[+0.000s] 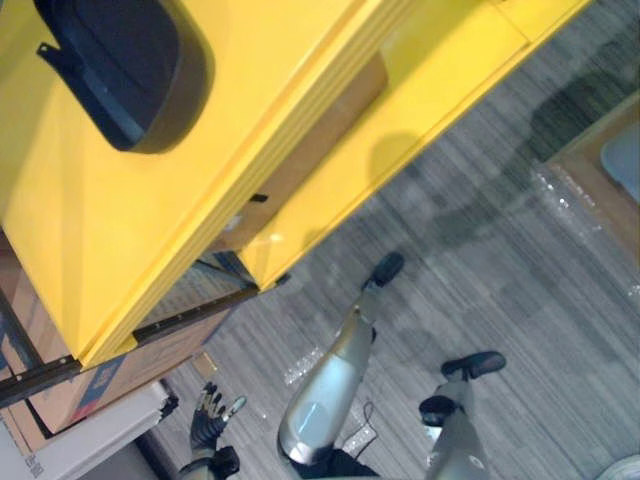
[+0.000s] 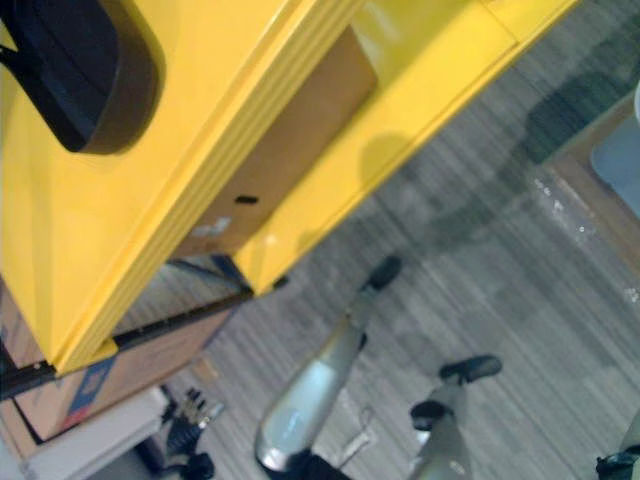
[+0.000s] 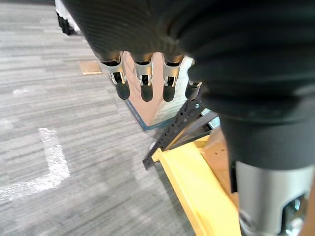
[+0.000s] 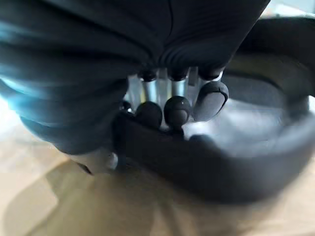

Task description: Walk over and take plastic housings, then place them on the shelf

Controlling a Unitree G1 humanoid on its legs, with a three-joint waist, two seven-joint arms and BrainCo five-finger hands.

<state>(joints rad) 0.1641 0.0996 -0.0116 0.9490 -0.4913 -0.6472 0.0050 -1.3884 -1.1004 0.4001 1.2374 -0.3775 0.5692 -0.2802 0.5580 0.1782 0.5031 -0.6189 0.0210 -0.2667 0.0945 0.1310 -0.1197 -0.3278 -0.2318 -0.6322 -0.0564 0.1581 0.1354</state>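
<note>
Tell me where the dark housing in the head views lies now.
The dark housing lies on top of the yellow shelf, upper left in the left eye view, above the cardboard box; the right hand curls on a second housing.

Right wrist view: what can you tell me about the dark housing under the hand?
The plastic housing is a dark, matt-looking shell shaped like a shallow tray, with a thick rounded rim curving around a paler grey hollow. It sits over a tan, cardboard-like surface; whether it rests there or is lifted cannot be told. The right hand has its fingers curled over the near rim, dark tips against the inner side. The thumb is hidden.
</note>
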